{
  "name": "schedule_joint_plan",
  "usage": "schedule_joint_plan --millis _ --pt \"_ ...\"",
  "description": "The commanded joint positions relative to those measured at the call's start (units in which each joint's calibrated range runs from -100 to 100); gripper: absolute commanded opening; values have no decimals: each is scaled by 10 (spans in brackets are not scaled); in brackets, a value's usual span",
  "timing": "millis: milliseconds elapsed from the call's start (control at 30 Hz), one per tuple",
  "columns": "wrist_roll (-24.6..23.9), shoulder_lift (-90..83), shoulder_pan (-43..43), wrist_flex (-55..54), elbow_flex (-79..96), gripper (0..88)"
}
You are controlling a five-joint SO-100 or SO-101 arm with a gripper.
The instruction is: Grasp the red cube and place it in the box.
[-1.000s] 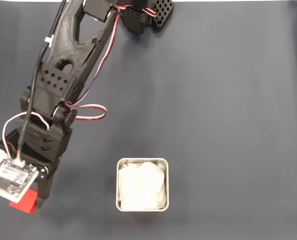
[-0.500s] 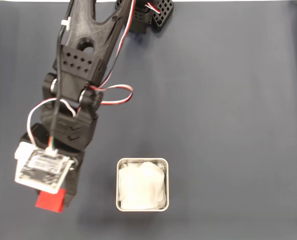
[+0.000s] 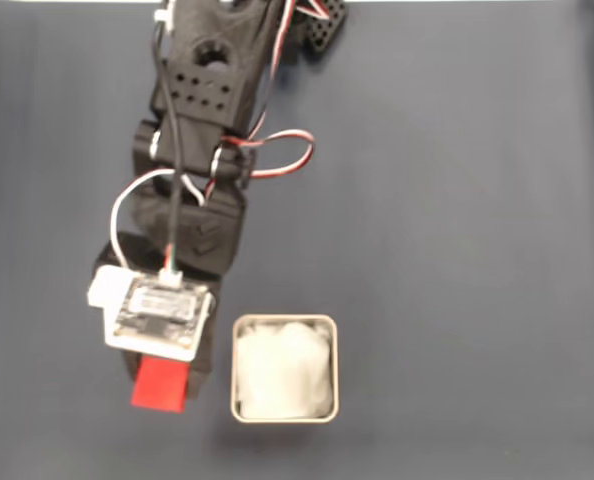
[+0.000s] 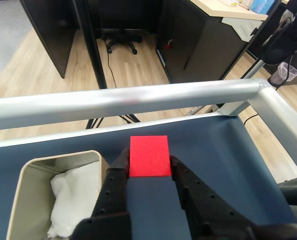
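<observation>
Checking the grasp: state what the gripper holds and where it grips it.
The gripper holds the red cube, its fingers pinching the cube's two opposite side faces.

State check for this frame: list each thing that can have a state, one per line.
red cube: gripped between the claw's fingers, off to the side of the box, not yet in it.
box: open, upright, holding only its white lining.
claw: shut on the red cube.
</observation>
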Motion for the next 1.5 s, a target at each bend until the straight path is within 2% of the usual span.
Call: schedule_joint_plan --millis 0,833,1467 --pt "3 -59 -13 0 10 79" --pt "3 -158 -98 -4 116 79" --pt "-10 -153 -117 -42 166 78"
